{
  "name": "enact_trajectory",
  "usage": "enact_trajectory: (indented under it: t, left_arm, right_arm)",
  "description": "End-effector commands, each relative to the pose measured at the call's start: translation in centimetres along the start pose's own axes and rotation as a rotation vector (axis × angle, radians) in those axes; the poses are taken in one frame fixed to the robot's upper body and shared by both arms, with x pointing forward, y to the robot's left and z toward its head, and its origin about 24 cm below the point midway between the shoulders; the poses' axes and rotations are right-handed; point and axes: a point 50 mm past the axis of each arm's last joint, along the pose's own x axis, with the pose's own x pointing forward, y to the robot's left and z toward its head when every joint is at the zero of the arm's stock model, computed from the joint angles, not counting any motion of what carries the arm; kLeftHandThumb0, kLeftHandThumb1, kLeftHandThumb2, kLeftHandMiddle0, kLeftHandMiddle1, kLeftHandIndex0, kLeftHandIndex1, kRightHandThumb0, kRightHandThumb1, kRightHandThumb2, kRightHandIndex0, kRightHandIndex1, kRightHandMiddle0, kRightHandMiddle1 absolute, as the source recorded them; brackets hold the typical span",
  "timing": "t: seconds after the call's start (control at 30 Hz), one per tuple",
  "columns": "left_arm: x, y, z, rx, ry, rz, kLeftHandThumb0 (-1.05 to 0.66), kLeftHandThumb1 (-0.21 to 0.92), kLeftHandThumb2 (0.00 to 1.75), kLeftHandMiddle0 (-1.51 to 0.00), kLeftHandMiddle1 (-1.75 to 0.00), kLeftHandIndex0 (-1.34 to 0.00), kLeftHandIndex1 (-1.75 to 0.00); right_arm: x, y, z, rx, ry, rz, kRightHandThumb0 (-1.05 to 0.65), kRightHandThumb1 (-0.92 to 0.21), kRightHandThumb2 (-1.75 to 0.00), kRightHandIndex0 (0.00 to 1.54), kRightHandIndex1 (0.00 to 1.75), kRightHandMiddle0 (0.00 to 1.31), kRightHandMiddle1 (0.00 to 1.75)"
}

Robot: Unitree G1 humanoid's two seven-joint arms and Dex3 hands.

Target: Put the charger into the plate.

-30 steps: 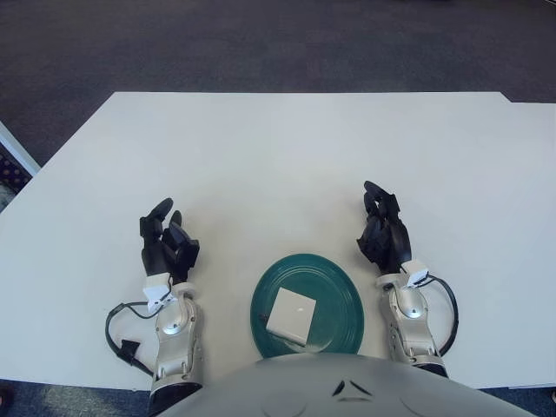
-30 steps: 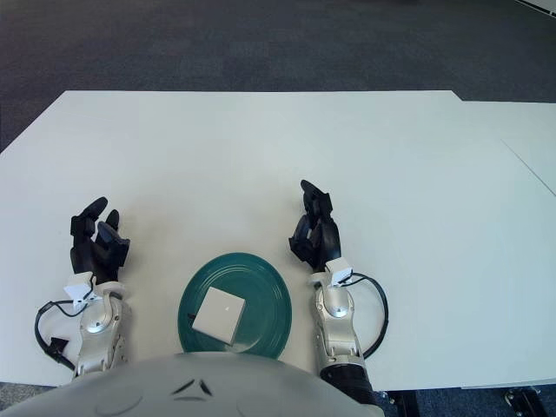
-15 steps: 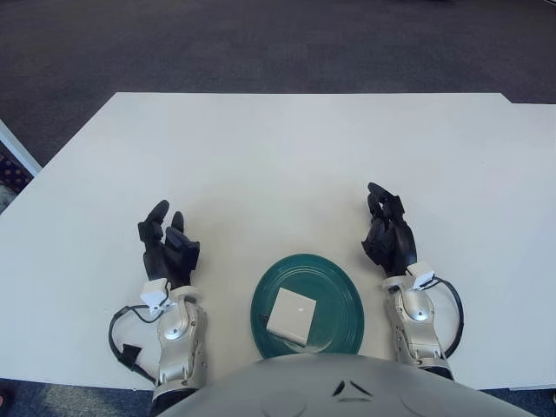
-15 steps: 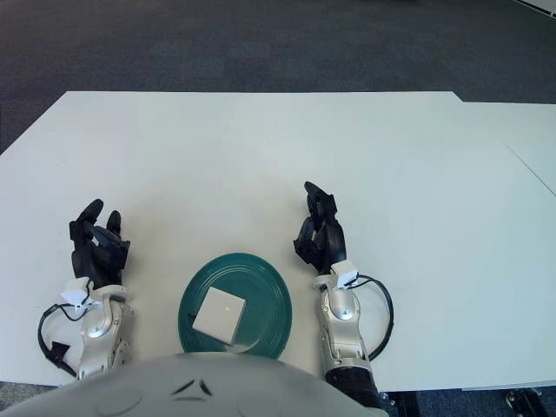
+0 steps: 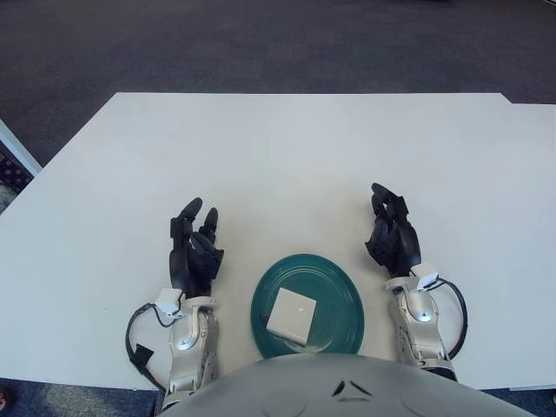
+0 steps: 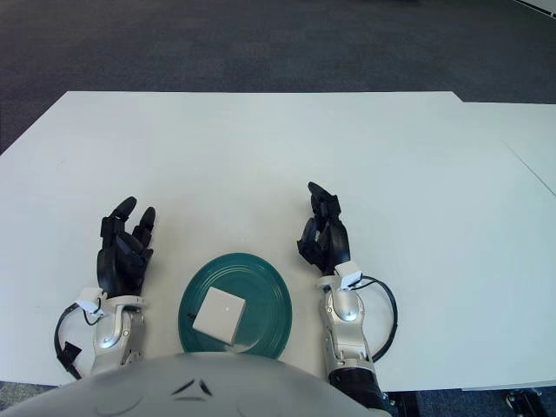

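A white square charger (image 5: 291,315) lies flat inside the teal plate (image 5: 334,291) at the table's near edge. My left hand (image 5: 195,248) is just left of the plate, fingers spread and empty. On the plate's right side stands my right hand (image 5: 391,234), fingers relaxed, holding nothing. Neither hand touches the plate or the charger.
The white table (image 5: 295,165) stretches far ahead and to both sides. Dark carpet (image 5: 261,43) lies beyond its far edge. Black cables (image 5: 137,343) loop beside both wrists near the front edge.
My left hand has shifted right, closer to the plate, with its fingers spreading wider. The right hand drifted slightly right. The charger and plate have not moved.
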Motion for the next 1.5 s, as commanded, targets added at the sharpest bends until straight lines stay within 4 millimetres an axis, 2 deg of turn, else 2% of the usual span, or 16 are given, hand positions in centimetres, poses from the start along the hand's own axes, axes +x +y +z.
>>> enact_trajectory:
  t: [0.0,0.27,0.3,0.33,0.37,0.43,0.6,0.73,0.77,0.87,0.97,1.03,1.13,1.33,1.47]
  left_arm:
    - [-2.9,-0.6,-4.5,-0.092,0.241,0.045,-1.00,0.92,0.94,-0.54,-0.11,-0.04,-0.93]
    - [-3.1,-0.8,-4.5,-0.041,0.201,-0.025,-0.98,0.92,0.87,-0.62,-0.19,-0.16,-1.04]
    - [-2.9,-0.7,-4.5,-0.020,0.190,-0.032,-0.97,0.92,0.86,-0.58,-0.41,-0.19,-1.09]
    - [-2.8,-0.7,-4.5,-0.006,0.184,-0.037,-0.96,0.92,0.84,-0.54,-0.72,-0.23,-1.17]
    - [-2.7,-0.7,-4.5,0.003,0.180,-0.040,-0.95,0.92,0.83,-0.51,-0.93,-0.25,-1.22]
    - [-2.5,-0.7,-4.6,0.031,0.181,-0.040,-0.94,0.92,0.82,-0.49,-1.15,-0.28,-1.29]
    - [-2.4,-0.7,-4.7,0.100,0.178,-0.047,-0.93,0.92,0.81,-0.46,-1.44,-0.32,-1.41]
    - [-2.2,-0.8,-4.7,0.112,0.183,-0.045,-0.93,0.92,0.81,-0.43,-1.54,-0.32,-1.45]
    - [-2.2,-0.8,-4.7,0.113,0.184,-0.043,-0.93,0.92,0.81,-0.43,-1.54,-0.31,-1.45]
    - [-2.1,-0.8,-4.6,0.121,0.199,-0.022,-0.93,0.92,0.83,-0.40,-1.40,-0.28,-1.42]
    - [-1.9,-0.7,-4.4,0.139,0.212,-0.007,-0.93,0.92,0.84,-0.37,-1.17,-0.26,-1.34]
    - [-1.6,-0.5,-4.2,0.154,0.222,-0.004,-0.95,0.92,0.86,-0.31,-0.90,-0.21,-1.23]
    - [-1.4,-0.3,-4.3,0.170,0.236,-0.002,-0.96,0.92,0.88,-0.29,-0.63,-0.16,-1.13]
    - [-0.8,0.0,-4.4,0.219,0.262,0.004,-0.95,0.92,0.89,-0.29,-0.25,-0.05,-0.97]
    - [-0.2,0.1,-4.2,0.230,0.263,-0.018,-0.94,0.92,0.89,-0.30,-0.16,-0.01,-0.89]
  right_arm:
    - [-4.7,-2.1,-5.1,-0.019,0.289,-0.076,-0.89,-0.92,-0.92,0.21,0.00,0.00,0.69]
    - [-4.8,-2.1,-5.4,-0.011,0.304,-0.089,-0.87,-0.92,-0.92,0.22,0.01,0.00,0.71]
    - [-4.8,-2.1,-5.4,-0.010,0.305,-0.091,-0.87,-0.92,-0.92,0.22,0.01,0.00,0.71]
    - [-4.8,-2.1,-5.4,-0.009,0.307,-0.093,-0.87,-0.92,-0.92,0.22,0.01,0.00,0.71]
    - [-4.8,-2.1,-5.5,-0.009,0.307,-0.093,-0.86,-0.92,-0.92,0.22,0.01,0.00,0.71]
    - [-4.8,-2.1,-5.5,-0.011,0.310,-0.096,-0.86,-0.92,-0.92,0.22,0.01,0.00,0.71]
    - [-4.7,-2.2,-5.6,-0.022,0.317,-0.093,-0.86,-0.92,-0.92,0.22,0.01,0.00,0.71]
    - [-4.7,-2.2,-5.6,-0.027,0.318,-0.087,-0.85,-0.92,-0.92,0.21,0.00,0.00,0.69]
    - [-4.7,-2.2,-5.6,-0.027,0.318,-0.086,-0.85,-0.92,-0.92,0.21,0.00,0.00,0.69]
    - [-4.6,-2.2,-5.6,-0.030,0.318,-0.082,-0.85,-0.92,-0.92,0.21,0.00,0.00,0.67]
    - [-4.5,-2.2,-5.6,-0.030,0.319,-0.080,-0.85,-0.92,-0.92,0.20,0.00,0.00,0.66]
    - [-4.4,-2.1,-5.6,-0.030,0.322,-0.079,-0.83,-0.92,-0.92,0.20,0.00,0.00,0.65]
    - [-4.3,-2.0,-5.6,-0.029,0.329,-0.080,-0.81,-0.92,-0.91,0.19,0.00,0.00,0.64]
    - [-4.0,-1.8,-5.8,0.005,0.374,-0.098,-0.76,-0.92,-0.90,0.16,0.00,0.00,0.66]
    - [-3.8,-1.7,-5.8,0.019,0.393,-0.107,-0.75,-0.92,-0.88,0.15,0.00,0.00,0.68]
